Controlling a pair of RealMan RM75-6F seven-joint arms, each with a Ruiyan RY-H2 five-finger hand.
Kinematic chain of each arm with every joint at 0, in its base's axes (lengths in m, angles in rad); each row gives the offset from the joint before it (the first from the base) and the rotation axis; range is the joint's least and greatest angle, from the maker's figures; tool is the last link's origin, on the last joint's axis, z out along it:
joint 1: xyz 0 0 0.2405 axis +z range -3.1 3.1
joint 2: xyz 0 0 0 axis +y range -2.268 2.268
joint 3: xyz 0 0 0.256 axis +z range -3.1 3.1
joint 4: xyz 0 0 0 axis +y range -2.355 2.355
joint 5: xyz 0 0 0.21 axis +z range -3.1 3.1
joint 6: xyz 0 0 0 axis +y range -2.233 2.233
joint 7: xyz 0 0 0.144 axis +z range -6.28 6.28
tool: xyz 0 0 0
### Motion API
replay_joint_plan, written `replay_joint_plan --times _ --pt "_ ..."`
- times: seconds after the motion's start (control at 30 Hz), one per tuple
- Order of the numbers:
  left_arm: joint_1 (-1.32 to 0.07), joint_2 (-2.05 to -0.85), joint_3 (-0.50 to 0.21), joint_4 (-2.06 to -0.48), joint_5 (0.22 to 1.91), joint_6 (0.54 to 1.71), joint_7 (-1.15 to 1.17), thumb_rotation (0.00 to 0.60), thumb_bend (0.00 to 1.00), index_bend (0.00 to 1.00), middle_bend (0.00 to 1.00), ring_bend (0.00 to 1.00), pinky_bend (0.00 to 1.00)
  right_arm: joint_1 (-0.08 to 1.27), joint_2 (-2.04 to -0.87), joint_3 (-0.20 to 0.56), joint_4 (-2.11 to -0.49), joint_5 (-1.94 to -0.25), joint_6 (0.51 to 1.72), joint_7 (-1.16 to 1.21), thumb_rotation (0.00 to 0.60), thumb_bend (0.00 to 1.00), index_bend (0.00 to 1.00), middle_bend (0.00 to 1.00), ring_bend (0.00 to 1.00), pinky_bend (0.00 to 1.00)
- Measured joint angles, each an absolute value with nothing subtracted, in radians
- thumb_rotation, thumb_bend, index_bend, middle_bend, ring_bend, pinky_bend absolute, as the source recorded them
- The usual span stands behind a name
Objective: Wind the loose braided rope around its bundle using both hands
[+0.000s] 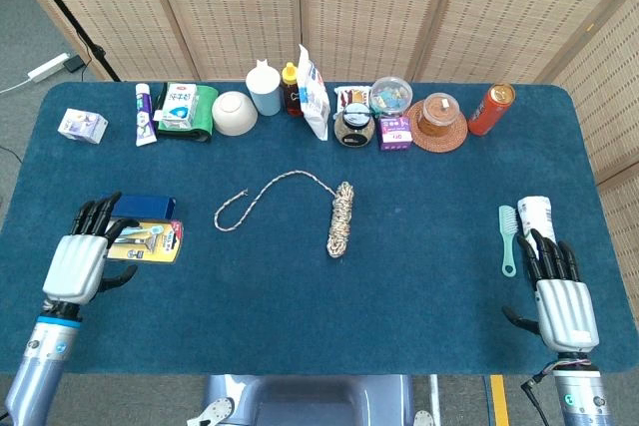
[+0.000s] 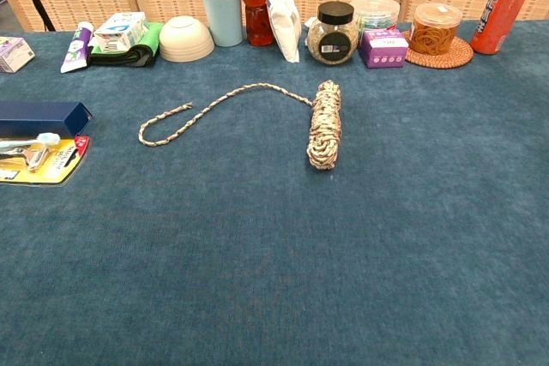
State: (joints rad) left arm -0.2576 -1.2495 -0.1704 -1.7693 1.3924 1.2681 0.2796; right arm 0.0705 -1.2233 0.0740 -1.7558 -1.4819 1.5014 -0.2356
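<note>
- Two robot hands sit low at the near edge as I look down: my left robot hand [image 1: 76, 263] over the left side, its fingertips above the yellow razor pack [image 1: 140, 241]; my right robot hand [image 1: 564, 298] near the right corner, just below the green comb [image 1: 507, 239] and a white tube [image 1: 536, 216]; both are released, fingers apart, holding nothing
- Wide bare blue tabletop [image 1: 419, 276] lies between the hands and around the rope on its near side; the chest view shows neither hand
- The rope bundle [image 1: 341, 218] lies mid-table, long axis running near-to-far, slightly tilted; the loose braided rope [image 1: 262, 195] leaves its far end, arcs left and hooks back away from me, frayed tip free
- A row of jars, bottles, a bowl [image 1: 234, 113] and an orange can [image 1: 490, 109] lines the far edge, well apart from the rope; woven screens stand behind
</note>
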Motion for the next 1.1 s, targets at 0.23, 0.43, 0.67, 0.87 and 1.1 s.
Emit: replay_joint_plan --times 0.23,0.43,0.67,0.87,1.1 --pt "-0.361 -1.330 -0.205 -1.724 1.286 1.152 0.351 0.600 0.21 0.37 0.00 0.00 0.00 0.074 -1.220 0.075 -1.756 -1.470 1.488 -0.225 0.600 0.00 0.00 0.00 0.00 0.00" --pt "-0.445 -1.415 -0.236 -1.642 1.157 1.090 0.421 0.600 0.23 0.37 0.00 0.00 0.00 0.080 -1.217 0.080 -1.750 -1.451 1.471 -0.210 0.600 0.00 0.00 0.00 0.00 0.00" --pt "-0.501 -1.488 -0.256 -1.571 1.059 1.061 0.458 0.600 0.29 0.38 0.00 0.00 0.00 0.084 -1.215 0.080 -1.747 -1.446 1.461 -0.199 0.600 0.00 0.00 0.00 0.00 0.00" --pt "-0.539 -1.530 -0.264 -1.537 0.989 1.031 0.471 0.600 0.30 0.39 0.00 0.00 0.00 0.086 -1.212 0.080 -1.747 -1.441 1.456 -0.192 0.600 0.00 0.00 0.00 0.00 0.00" --pt "-0.582 -1.570 -0.269 -1.496 0.922 1.013 0.499 0.600 0.30 0.43 0.00 0.00 0.00 0.089 -1.212 0.080 -1.743 -1.438 1.450 -0.187 0.600 0.00 0.00 0.00 0.00 0.00"
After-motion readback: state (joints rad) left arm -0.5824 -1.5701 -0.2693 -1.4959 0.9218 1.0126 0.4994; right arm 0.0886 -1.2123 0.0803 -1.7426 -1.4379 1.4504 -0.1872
